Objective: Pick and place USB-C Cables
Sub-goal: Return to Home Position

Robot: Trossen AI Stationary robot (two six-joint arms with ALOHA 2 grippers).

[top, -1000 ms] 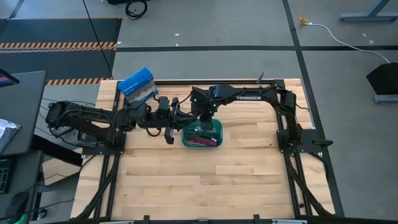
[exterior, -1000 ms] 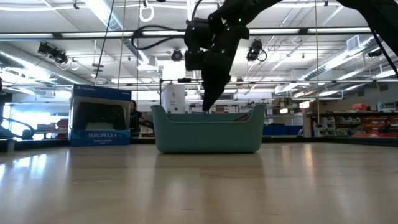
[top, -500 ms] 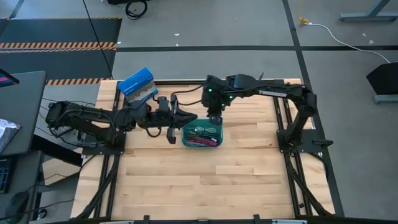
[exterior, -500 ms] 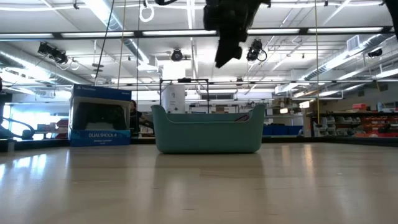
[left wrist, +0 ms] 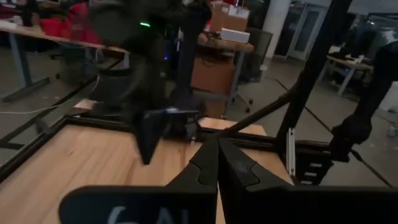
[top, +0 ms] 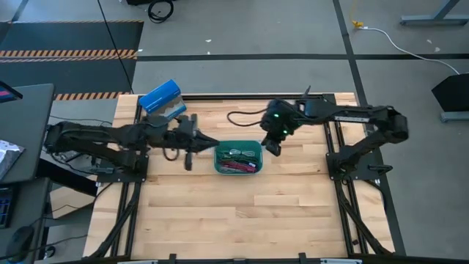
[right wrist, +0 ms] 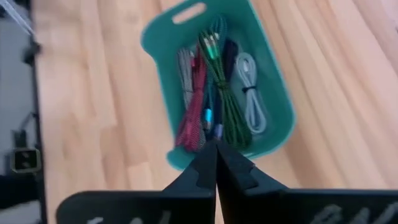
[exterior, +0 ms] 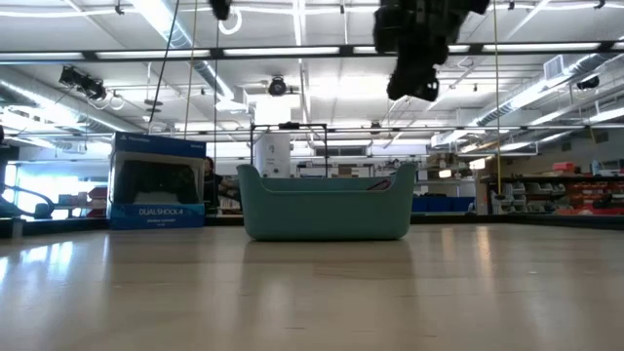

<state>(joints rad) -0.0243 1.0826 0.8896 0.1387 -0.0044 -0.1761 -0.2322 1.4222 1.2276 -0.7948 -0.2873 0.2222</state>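
The right gripper (right wrist: 216, 163) has its two dark, tapered fingers pressed together to a single seam, with nothing between them. It hangs in the air just off the teal bin's (right wrist: 177, 157) right-hand end, above rim height in the low view. Its arm reaches in from the table's (top: 220, 213) right edge.

The USB-C cables (right wrist: 214, 93) all lie inside the bin, side by side along its length, each a thin folded bundle. A maroon cable (right wrist: 193, 118) with a braided sheath lies beside a green cable (right wrist: 227, 106), also braided. A pale cable (right wrist: 252, 93) with a smooth jacket forms a narrow loop by one long wall. Darker strands lie among them; their colours are hard to tell.

The bin is smooth plastic, a rounded rectangle with flaring walls and a slot handle cut in one end. It stands on pale, plank-grained wood, midway between the table's left and right edges and nearer the far edge.

The left gripper (left wrist: 217, 163) also has its fingers touching, holding nothing. It points at the bin's left end and stops just short of it, with its arm stretched along the far part of the table from the left edge.

A glossy blue box (top: 161, 97) of cardboard stands at the far left corner.
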